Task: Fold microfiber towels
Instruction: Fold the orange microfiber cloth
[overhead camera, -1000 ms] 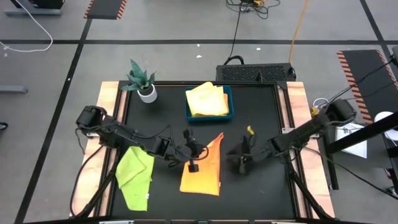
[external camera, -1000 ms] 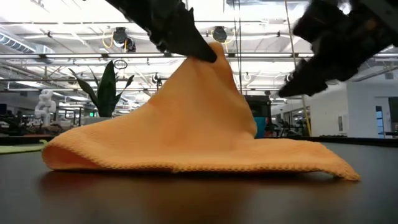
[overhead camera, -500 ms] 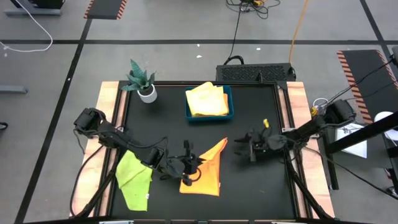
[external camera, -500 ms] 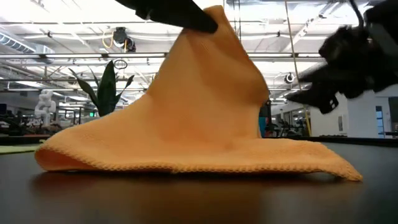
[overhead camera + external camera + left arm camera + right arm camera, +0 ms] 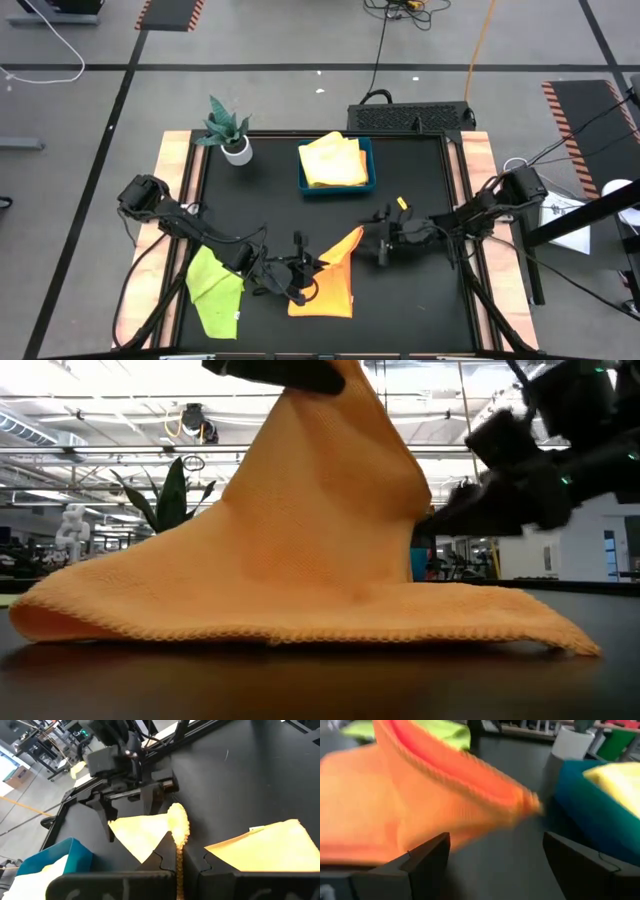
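Observation:
An orange microfiber towel (image 5: 335, 285) lies near the table's front, with one part pulled up into a peak (image 5: 345, 400). My left gripper (image 5: 302, 287) is shut on that raised part. My right gripper (image 5: 384, 247) stands open just right of the towel's far corner (image 5: 532, 805); the corner lies ahead of its fingers, and I see no touch. A lime green towel (image 5: 215, 290) lies crumpled at the front left. Yellow towels (image 5: 333, 160) lie in a blue tray (image 5: 369, 165) at the back. My left gripper pinches a bunched bit of the orange towel's edge (image 5: 178, 847) between its two fingers. It comes from the table's left, slanting a little down. The towel rises to a peak at the fingers, and its lower part (image 5: 300, 615) lies spread on the table.
A small potted plant (image 5: 230, 130) stands at the back left corner. The table has wooden side strips (image 5: 175, 160). Bare black tabletop (image 5: 420, 300) lies to the towel's right and toward the front.
My left gripper has drawn the towel's raised part toward the table's near-left, rolling as it went; the far corner followed while the near edge stayed down. My right gripper has opened wide, sunk toward the table and moved in toward the towel's far corner.

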